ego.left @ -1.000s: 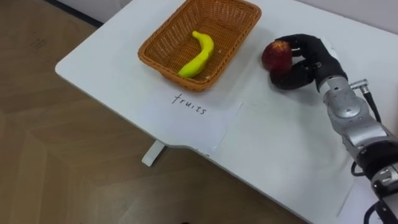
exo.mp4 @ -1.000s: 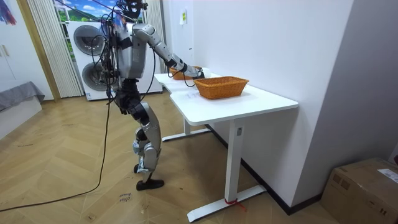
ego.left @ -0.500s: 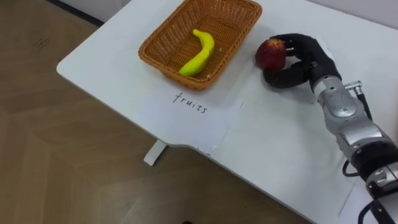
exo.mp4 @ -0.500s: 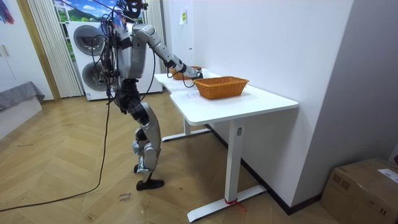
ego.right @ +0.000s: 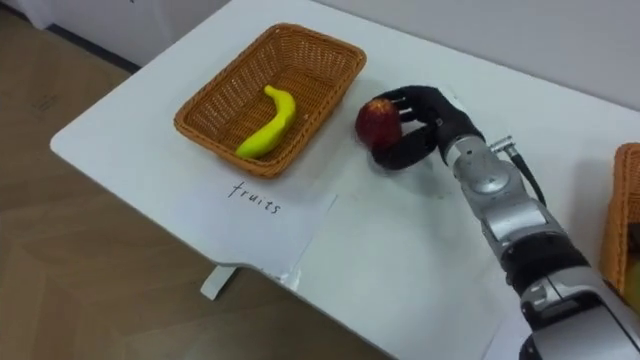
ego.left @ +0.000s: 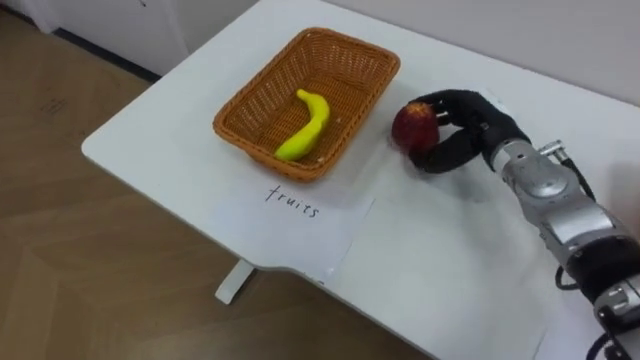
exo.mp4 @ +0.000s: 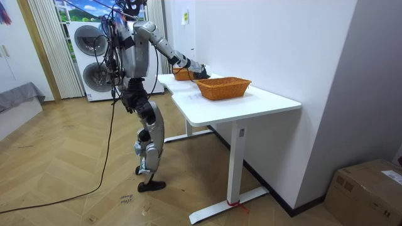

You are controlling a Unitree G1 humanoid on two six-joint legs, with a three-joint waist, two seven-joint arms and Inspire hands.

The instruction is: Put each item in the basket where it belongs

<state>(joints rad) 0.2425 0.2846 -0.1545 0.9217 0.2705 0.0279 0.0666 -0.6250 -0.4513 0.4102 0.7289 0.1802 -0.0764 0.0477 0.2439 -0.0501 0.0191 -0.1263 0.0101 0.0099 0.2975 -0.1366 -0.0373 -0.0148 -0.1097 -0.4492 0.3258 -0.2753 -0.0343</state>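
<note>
My right hand (ego.left: 462, 135) (ego.right: 425, 125) is shut on a red apple (ego.left: 413, 125) (ego.right: 377, 119), held just above the white table (ego.left: 440, 260), right beside the right rim of the wicker fruit basket (ego.left: 250, 110) (ego.right: 205, 112). A yellow banana (ego.left: 304, 126) (ego.right: 265, 123) lies inside that basket. A sheet of paper (ego.left: 290, 215) with handwriting lies on the table in front of the basket. In the room view I stand at the table's long side with my right arm stretched over it towards the far basket (exo.mp4: 183, 74).
A second wicker basket (ego.right: 622, 225) (exo.mp4: 223, 87) stands at the table's right. The table's left edge and near edge drop to a wooden floor (ego.left: 80, 260). A washing machine (exo.mp4: 91, 56) stands behind me.
My right hand has carried the apple leftwards, closer to the fruit basket's rim. The eye view has shifted a little, and in the room view my body has leaned nearer the table.
</note>
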